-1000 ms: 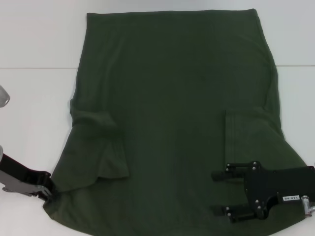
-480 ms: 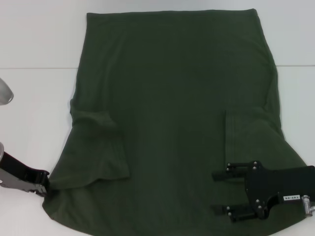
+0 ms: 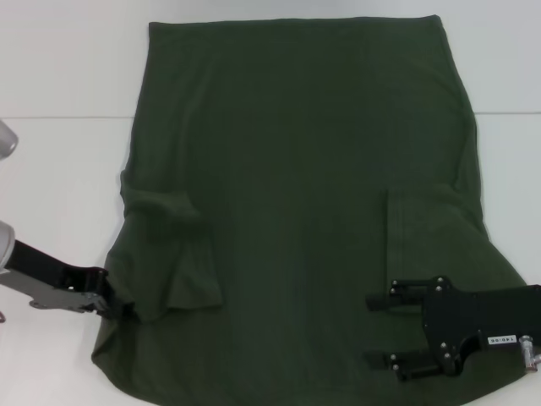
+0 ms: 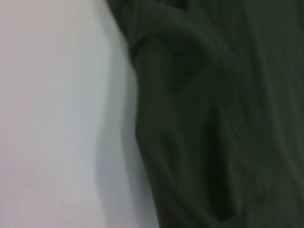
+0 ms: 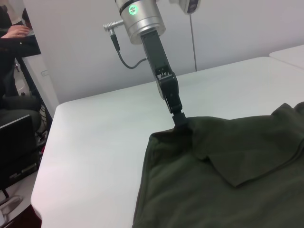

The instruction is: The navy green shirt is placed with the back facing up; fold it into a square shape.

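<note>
The navy green shirt (image 3: pixel 296 169) lies flat on the white table (image 3: pixel 59 169), plain side up, with both sleeves folded in over the body. My left gripper (image 3: pixel 110 303) is at the shirt's near left edge, shut on a pinch of the cloth. The right wrist view shows that left gripper (image 5: pixel 181 119) holding the raised edge of the shirt (image 5: pixel 228 180). In the left wrist view only dark shirt cloth (image 4: pixel 213 118) beside the white table shows. My right gripper (image 3: pixel 372 331) is open over the shirt's near right part, its fingers pointing left.
A seam between two table tops (image 3: pixel 68 117) runs across under the shirt's far half. In the right wrist view the table's edge (image 5: pixel 45 156) drops off to a floor area with a seated person (image 5: pixel 14 38) and dark equipment.
My left gripper has moved to the right, drawing the shirt's near left edge inward and bunching it. The right arm has stayed put.
</note>
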